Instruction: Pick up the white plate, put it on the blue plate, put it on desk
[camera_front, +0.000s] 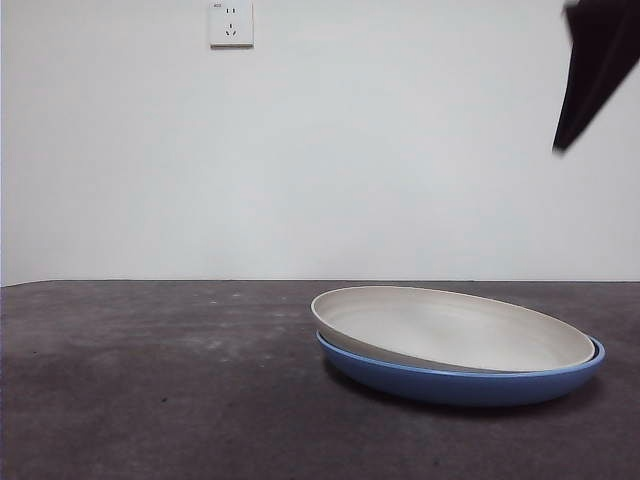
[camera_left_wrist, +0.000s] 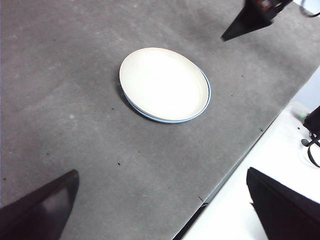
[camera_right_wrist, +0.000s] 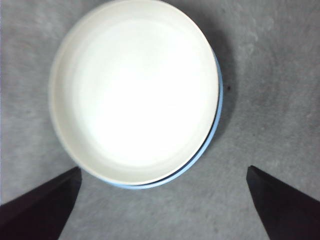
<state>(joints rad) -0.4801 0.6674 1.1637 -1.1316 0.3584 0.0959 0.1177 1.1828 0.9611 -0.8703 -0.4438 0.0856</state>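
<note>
Right wrist view: right gripper (camera_right_wrist: 162, 210) spread wide, empty, above white plate (camera_right_wrist: 135, 95) nested in blue plate (camera_right_wrist: 216, 112).

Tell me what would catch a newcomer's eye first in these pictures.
First, the round off-white matte plate lying tilted and off-centre in the glossy medium-blue plate, whose rim shows as a crescent on one side. The stack sits on the dark grey-brown mottled desk, to the right in the front view. The right gripper hangs above it with jaws open, a black tip in the front view's top right corner; the left gripper waits open farther off.
</note>
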